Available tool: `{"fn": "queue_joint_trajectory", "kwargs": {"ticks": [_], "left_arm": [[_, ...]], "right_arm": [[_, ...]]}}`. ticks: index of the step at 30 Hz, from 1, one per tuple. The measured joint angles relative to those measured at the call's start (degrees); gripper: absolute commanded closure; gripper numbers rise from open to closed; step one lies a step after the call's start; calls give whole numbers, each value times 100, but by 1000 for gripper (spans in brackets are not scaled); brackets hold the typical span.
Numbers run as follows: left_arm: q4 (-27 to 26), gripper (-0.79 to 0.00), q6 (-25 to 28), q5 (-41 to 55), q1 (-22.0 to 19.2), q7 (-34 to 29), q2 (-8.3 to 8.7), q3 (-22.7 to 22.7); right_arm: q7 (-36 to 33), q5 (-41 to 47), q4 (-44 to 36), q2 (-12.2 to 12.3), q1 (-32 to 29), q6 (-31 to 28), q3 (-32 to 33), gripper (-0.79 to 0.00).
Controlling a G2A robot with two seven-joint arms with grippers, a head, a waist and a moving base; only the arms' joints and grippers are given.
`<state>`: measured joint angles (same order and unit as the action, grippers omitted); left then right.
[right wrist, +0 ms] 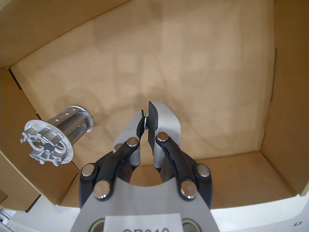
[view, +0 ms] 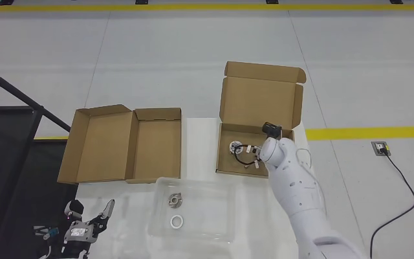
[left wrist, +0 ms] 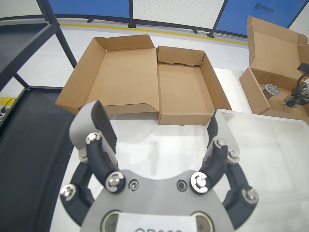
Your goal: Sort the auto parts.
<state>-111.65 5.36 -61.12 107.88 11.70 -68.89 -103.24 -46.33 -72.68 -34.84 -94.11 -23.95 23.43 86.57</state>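
Right claw (right wrist: 146, 112), pinching what looks like a small screw (right wrist: 145, 119), hangs over the box (right wrist: 193, 61) floor; left claw (left wrist: 157, 114) gapes wide.

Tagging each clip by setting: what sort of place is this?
Likely a factory-style robot test hall: painted floor with a yellow line, pegboard panels behind, and a table with boxes and a bin of metal parts.

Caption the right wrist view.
Right gripper pinching small silver screw inside brown cardboard box, near flanged silver metal cylinder.
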Motion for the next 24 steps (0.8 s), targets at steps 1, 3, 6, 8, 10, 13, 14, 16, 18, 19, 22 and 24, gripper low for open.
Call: {"fn": "queue_joint_trajectory", "kwargs": {"ticks": [1,3,6,8,10,13,14,16,18,19,22,24], "left_arm": [[0,-785,0,0,0,0,0,0],[0,-785,0,0,0,0,0,0],[0,-785,0,0,0,0,0,0],[0,-785,0,0,0,0,0,0],[0,-785,0,0,0,0,0,0],[0,-785,0,0,0,0,0,0],[0,-785,0,0,0,0,0,0],[0,-785,0,0,0,0,0,0],[0,-785,0,0,0,0,0,0],[0,-785,0,0,0,0,0,0],[0,-785,0,0,0,0,0,0],[0,-785,0,0,0,0,0,0]], "right_arm": [[17,12,45,3,25,-4,-1,-15],[43,36,134,11,74,-8,-6,-157],[76,70,216,26,122,-14,-6,-342],[106,110,242,39,131,-25,5,-369],[143,154,224,53,121,-40,25,-372],[194,186,95,77,51,-52,41,-360],[196,185,-2,87,5,-53,41,-357],[187,196,-229,103,-103,-84,46,-363],[165,222,-671,124,-335,-165,56,-345],[139,219,-928,134,-473,-192,56,-339],[-78,189,-2117,170,-1114,-298,43,-329],[-359,242,-3229,195,-1721,-499,23,-320]]}}
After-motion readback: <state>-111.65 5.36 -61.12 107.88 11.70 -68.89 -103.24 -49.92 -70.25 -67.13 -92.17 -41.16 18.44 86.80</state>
